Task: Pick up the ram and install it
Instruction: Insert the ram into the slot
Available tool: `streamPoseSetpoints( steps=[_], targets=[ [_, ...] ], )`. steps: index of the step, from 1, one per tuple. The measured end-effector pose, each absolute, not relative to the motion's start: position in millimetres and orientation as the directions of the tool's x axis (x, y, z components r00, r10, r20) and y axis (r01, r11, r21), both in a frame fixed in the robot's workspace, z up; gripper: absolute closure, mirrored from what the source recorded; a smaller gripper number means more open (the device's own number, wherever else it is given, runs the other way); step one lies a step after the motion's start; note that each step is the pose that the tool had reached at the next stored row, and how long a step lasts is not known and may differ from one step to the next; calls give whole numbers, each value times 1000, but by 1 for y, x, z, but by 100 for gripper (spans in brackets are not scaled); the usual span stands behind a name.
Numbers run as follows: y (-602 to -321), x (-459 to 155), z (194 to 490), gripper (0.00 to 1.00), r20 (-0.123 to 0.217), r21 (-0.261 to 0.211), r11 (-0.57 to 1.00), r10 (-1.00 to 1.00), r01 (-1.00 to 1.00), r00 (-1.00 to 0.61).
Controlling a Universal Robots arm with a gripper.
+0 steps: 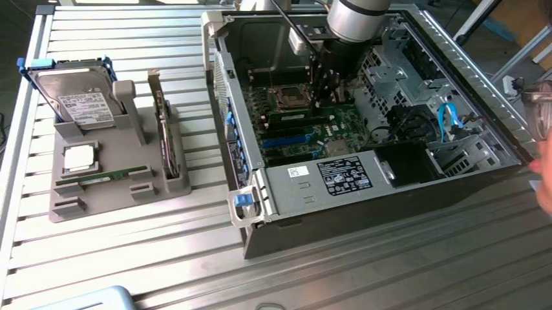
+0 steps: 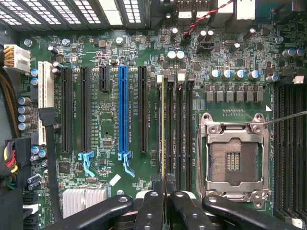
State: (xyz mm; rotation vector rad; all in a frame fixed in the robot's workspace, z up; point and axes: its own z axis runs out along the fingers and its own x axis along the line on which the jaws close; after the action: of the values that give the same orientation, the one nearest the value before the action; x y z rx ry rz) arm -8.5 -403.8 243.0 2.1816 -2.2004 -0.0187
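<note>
Gripper [image 2: 164, 195] jaws clench the ram [image 2: 163, 129] edge-on between them, seemingly over memory slots [image 2: 178, 139].

Grey cylindrical robot arm [image 1: 353, 19] pointing straight down, black two-fingered gripper [image 2: 165, 194] closed tight, pinching thin edge-on ram stick [image 2: 163, 143]

From my end I count one case [image 1: 345, 216], one arm [image 1: 358, 19] and one holder [image 1: 129, 194]. On it: one hard drive [image 1: 82, 100], one card [image 1: 164, 132], one silver chip [image 1: 79, 157], one green stick [image 1: 108, 175]. On the board [image 2: 110, 57] I see one ram [image 2: 164, 124], one blue slot [image 2: 123, 110], one white slot [image 2: 45, 86], three long black slots [image 2: 67, 110], one short slot [image 2: 104, 79], one socket [image 2: 233, 155], two blue latches [image 2: 86, 160] and one heatsink [image 2: 84, 199].
</note>
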Motion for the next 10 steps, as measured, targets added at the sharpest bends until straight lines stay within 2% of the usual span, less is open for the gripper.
streamPoseSetpoints(
  steps=[10],
  targets=[
    [-404, -6, 241, 88, 21, 39, 9, -1000, -999, -8]
  ],
)
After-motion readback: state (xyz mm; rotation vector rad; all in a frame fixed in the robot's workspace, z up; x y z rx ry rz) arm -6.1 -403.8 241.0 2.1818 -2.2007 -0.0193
